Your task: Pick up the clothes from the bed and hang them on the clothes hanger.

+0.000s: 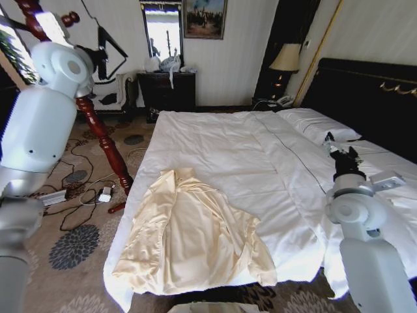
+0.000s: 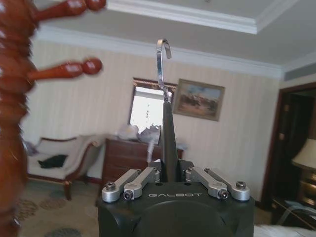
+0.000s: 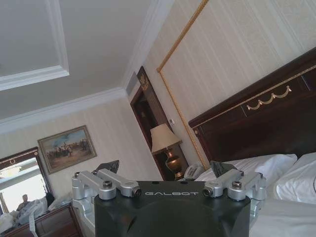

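one bed, white duvet, black headboard. one coat stand at its left side, pegs just beside raised left gripper. one cream shirt flat on bed's near left corner, well below left gripper, well apart from right gripper. left gripper clamped on black hanger's body. right gripper wide open, empty, over bed's right side.
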You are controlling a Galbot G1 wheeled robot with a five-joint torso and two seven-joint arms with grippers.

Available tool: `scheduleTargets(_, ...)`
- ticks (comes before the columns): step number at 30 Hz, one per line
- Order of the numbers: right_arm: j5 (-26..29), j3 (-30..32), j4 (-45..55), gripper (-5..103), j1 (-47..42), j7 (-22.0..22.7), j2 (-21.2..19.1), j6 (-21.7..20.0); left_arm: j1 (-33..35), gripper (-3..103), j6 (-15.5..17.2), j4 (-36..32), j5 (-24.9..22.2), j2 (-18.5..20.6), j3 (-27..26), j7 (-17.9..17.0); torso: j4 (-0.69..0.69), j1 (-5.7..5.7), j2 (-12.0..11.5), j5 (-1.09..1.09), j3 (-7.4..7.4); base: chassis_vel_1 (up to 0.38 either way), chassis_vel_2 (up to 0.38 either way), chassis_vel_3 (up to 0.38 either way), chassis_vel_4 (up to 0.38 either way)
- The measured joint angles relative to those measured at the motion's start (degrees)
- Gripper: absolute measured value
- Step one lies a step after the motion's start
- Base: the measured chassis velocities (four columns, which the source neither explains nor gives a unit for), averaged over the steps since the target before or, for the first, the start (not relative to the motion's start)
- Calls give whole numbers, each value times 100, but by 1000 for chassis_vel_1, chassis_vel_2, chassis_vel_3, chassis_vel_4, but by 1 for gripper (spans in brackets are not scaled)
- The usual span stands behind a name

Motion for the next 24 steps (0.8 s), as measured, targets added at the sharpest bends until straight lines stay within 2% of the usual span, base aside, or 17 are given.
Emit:
scheduleTargets(3,-148,-264,-179,100,-12,-9,-106,157,840,17,-177,-704,-336,342,-261,164,0,1,0,-1,0,0,0,0,0)
scheduleTargets(4,-148,-264,-179,100,-12,-9,-106,157,840,17,-177,-704,-336,342,-261,164,0,1,0,-1,0,0,0,0,0)
scheduleTargets(7,-55,-761,-461,100,120,-99,-323,283,2049,17,-182,-1393,-350,817,-737,672,4,1,0,-9,1,0,0,0,0)
scheduleTargets(8,-55,-761,-461,100,120,-99,-323,283,2049,17,-182,-1393,-350,817,-737,672,4,1,0,-9,1,0,0,0,0)
scheduleTargets(10,343,-1330,-635,100,339,-194,-541,310,2845,17,-154,-1896,-371,1096,-1110,920,7,1,0,-2,0,0,0,0,0)
scheduleTargets(11,343,-1330,-635,100,339,-194,-541,310,2845,17,-154,-1896,-371,1096,-1110,920,7,1,0,-2,0,0,0,0,0)
scheduleTargets(13,707,-1846,-756,100,611,-225,-695,316,3333,17,-176,-2234,-372,1258,-1297,1047,5,0,0,-5,0,0,0,0,0)
scheduleTargets(14,944,-2335,-893,100,921,-245,-778,319,3665,17,-208,-2519,-445,1303,-1445,1086,1,0,0,0,1,0,0,0,0)
scheduleTargets(15,944,-2335,-893,100,921,-245,-778,319,3665,17,-208,-2519,-445,1303,-1445,1086,1,0,0,0,1,0,0,0,0)
scheduleTargets(16,1052,-2700,-1020,100,1180,-270,-813,321,3869,17,-225,-2685,-543,1295,-1577,1082,0,1,0,-1,1,0,0,0,0)
scheduleTargets(17,1134,-3025,-1141,100,1407,-335,-831,314,4055,17,-234,-2863,-721,1231,-1720,1052,6,1,0,-2,0,0,0,0,0)
scheduleTargets(19,1336,-3502,-1293,100,1602,-476,-947,115,4106,17,-206,-3029,-1090,954,-1777,882,10,1,0,-2,0,0,0,0,0)
scheduleTargets(20,1336,-3502,-1293,100,1602,-476,-947,115,4106,17,-206,-3029,-1090,954,-1777,882,10,1,0,-2,0,0,0,0,0)
scheduleTargets(22,1594,-3943,-1382,100,1732,-462,-1048,-128,4152,17,-110,-3166,-1317,679,-1773,755,-6,1,0,-3,1,0,0,0,0)
scheduleTargets(24,1713,-4164,-1412,100,1814,-403,-1079,-233,4245,17,-68,-3234,-1328,611,-1784,715,-7,1,0,2,1,0,0,0,0)
